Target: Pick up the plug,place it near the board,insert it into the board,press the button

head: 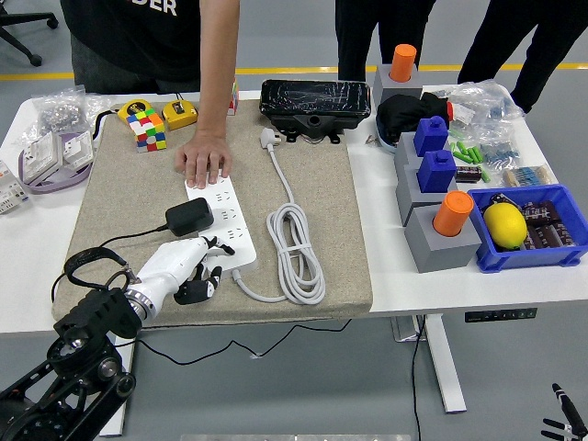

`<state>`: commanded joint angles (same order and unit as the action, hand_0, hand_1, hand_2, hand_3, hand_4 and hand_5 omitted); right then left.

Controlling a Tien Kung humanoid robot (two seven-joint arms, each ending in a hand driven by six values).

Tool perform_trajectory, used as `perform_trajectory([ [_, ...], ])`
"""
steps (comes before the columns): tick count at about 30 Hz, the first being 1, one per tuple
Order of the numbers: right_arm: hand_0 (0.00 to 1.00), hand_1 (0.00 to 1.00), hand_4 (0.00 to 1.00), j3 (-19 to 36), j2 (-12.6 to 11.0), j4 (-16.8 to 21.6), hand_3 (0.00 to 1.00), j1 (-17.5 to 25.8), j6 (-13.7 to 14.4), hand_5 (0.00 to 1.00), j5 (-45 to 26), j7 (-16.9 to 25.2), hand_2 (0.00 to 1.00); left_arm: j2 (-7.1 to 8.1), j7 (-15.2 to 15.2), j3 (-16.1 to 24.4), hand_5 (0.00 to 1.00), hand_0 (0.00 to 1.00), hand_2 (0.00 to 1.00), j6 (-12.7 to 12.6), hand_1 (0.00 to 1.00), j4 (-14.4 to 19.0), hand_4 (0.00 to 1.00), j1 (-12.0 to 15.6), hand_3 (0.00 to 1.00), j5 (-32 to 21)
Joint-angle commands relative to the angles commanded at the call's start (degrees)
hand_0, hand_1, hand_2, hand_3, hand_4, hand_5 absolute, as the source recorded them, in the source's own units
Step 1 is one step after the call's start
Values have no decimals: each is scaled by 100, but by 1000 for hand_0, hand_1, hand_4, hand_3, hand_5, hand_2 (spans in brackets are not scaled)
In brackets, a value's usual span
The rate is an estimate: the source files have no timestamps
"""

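Note:
A black plug adapter point(190, 216) sits on the white power strip point(223, 213), which lies on the beige mat point(119, 197); its black cord runs off to the left. My left hand point(195, 268), white with black fingertips, rests at the strip's near end. Its fingers are curled and hold nothing, and one fingertip point(220, 246) touches the strip. A person's hand point(204, 161) presses flat on the strip's far end. Only the fingertips of my right hand point(562, 418) show, low at the picture's bottom right, below the table.
The strip's white cable point(296, 248) lies coiled on the mat to the right of my hand. A black box point(314, 99) stands at the back and a colour cube point(145, 127) at the back left. Grey blocks with pegs point(441, 220) and a blue bin point(528, 230) stand at the right.

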<state>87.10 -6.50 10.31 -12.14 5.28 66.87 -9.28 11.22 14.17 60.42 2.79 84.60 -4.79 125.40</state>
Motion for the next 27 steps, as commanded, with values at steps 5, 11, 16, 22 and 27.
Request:
perform_trajectory([
  [5,796,717,998,-20,4,0,667,-5,-1,998,-23,11,680,15,-9,-32,2,149,94,16,2,-66,385,20,743,12],
  [11,795,717,998,-40,11,0,667,9,-8,998,-14,4,680,58,-7,-61,2,150,95,32,2,-89,386,38,742,25],
  [16,796,717,998,-59,-7,0,667,11,-9,998,-15,-3,680,60,-7,-23,2,150,95,2,2,66,384,57,742,67],
  [22,795,717,998,-72,-4,0,667,17,-16,998,-25,-5,680,96,30,60,2,151,94,6,2,497,383,41,741,147],
  [27,793,717,998,-52,19,0,667,30,-23,998,-1,-5,681,95,-44,110,2,158,96,-168,2,820,394,-97,723,130],
])
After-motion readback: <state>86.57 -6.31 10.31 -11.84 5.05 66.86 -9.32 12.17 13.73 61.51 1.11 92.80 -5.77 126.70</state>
